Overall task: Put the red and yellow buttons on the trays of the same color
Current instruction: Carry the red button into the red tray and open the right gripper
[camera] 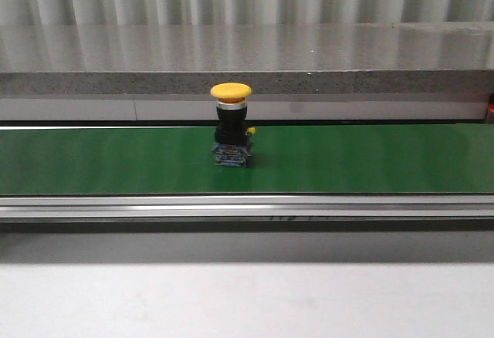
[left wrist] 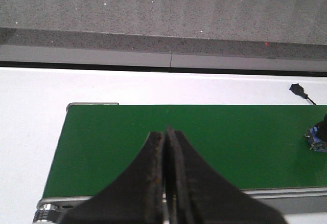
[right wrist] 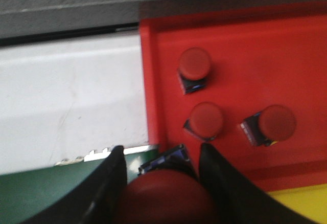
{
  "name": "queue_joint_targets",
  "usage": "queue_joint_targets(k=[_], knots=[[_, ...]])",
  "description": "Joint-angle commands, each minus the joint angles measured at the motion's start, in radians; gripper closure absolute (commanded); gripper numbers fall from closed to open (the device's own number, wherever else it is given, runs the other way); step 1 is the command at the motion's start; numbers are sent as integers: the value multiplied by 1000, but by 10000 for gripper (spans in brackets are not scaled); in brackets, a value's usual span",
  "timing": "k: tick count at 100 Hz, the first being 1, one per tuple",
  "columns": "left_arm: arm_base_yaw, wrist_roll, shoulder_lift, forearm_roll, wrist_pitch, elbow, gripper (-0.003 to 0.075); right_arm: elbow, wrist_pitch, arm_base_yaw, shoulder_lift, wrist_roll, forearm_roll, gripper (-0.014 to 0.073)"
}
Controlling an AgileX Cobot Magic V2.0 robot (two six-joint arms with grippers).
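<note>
In the front view, a yellow button [camera: 231, 124] stands upright near the middle of a green conveyor belt [camera: 93, 160], its yellow mushroom cap on top of a black body with a blue base. A grey stone ledge [camera: 247, 60] runs behind the belt, and the white table [camera: 247, 299] lies in front of it. Neither arm shows here.

In the left wrist view, the left gripper [left wrist: 166, 175] hangs over the end of the green belt with its two dark fingers [left wrist: 148, 183] pressed together, nothing between them. The base of the yellow button shows at the picture's edge, well apart from the fingers. A small black plug [left wrist: 297, 88] with a cable lies on the white table beyond the belt.

In the right wrist view, the right gripper [right wrist: 162, 183] has its fingers [right wrist: 219, 183] closed around a red button [right wrist: 166, 198], whose blurred red cap fills the gap between them. It sits over the near edge of a red tray [right wrist: 153, 81], where the tray meets the belt's end. Three more red buttons stand in the tray. A strip of yellow tray [right wrist: 301, 206] shows just beside the red one.
</note>
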State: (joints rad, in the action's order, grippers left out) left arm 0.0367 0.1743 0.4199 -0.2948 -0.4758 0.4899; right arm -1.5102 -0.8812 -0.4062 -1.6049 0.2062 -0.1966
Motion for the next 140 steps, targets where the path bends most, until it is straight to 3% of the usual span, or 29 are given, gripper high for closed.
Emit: queue_joint_targets(k=[1,53,140], knots=[[10,1,4,-12,79,25,740,-95,74,-40,-37,-4,-15,482],[10,1,4,-12,79,25,740,-542,46,-81,-475,-8,-23,482],[10,1,4,-12,79,25,740,-587,82,-123,-657,-8,-23,461]])
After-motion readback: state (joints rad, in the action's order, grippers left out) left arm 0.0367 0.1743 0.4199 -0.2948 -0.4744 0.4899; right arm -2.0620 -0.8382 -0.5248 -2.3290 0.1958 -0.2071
